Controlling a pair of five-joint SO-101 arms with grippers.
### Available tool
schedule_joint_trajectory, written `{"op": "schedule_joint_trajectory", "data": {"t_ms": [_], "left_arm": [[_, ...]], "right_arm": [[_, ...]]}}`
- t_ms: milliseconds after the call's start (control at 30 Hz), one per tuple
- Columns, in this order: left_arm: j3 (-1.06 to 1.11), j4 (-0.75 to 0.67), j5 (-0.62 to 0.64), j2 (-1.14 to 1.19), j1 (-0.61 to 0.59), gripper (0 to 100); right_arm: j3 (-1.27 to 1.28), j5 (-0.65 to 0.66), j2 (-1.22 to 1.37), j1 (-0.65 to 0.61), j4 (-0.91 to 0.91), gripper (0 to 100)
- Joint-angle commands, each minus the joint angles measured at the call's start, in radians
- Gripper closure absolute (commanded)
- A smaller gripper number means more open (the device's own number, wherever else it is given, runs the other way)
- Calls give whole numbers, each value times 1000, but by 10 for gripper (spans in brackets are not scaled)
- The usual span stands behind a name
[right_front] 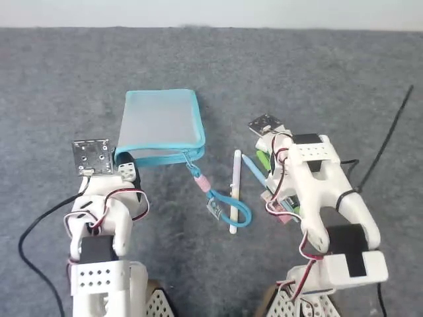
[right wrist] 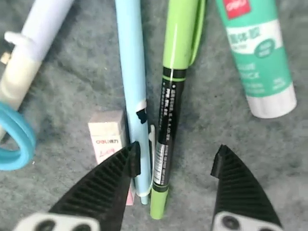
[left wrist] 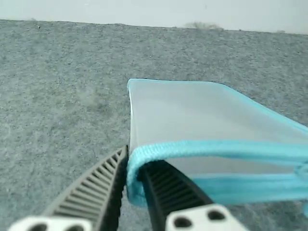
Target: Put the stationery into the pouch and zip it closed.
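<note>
The pouch (left wrist: 192, 115) is gripped by its teal rim at one corner in the clenched left gripper (left wrist: 132, 192). The right gripper (right wrist: 175, 159) is spread low among a green marker (right wrist: 168, 120), blue pen (right wrist: 130, 72), eraser (right wrist: 108, 134) and glue stick (right wrist: 260, 57). Open grey matting (right_front: 297, 72) is seen all around, backed by a pale wall (right_front: 211, 13).

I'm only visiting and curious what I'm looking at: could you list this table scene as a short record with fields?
Surface: grey felt-like table cover
Pouch: translucent pouch with teal zip trim, held up by its rim
Left tool: shut on the pouch's teal edge
Right tool: open, lowered around the green marker pen
Beside that pen: light blue pen, small pinkish eraser, green-and-white glue stick
Nearer the pouch: pale lilac pen, overlapping the blue loop strap
Stationery in pouch: none visible
</note>
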Motion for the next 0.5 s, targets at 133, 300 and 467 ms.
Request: {"op": "schedule_joint_trajectory", "data": {"t_ms": [133,300,467], "left_arm": [[-16,-31,15,-11,2,987],[-16,-31,15,-11,2,987],[-16,-31,15,-11,2,987]], "right_arm": [[-2,18,25,13,-12,901],[-3,37,28,77,-25,895],[-3,97,36,127,-81,859]]}}
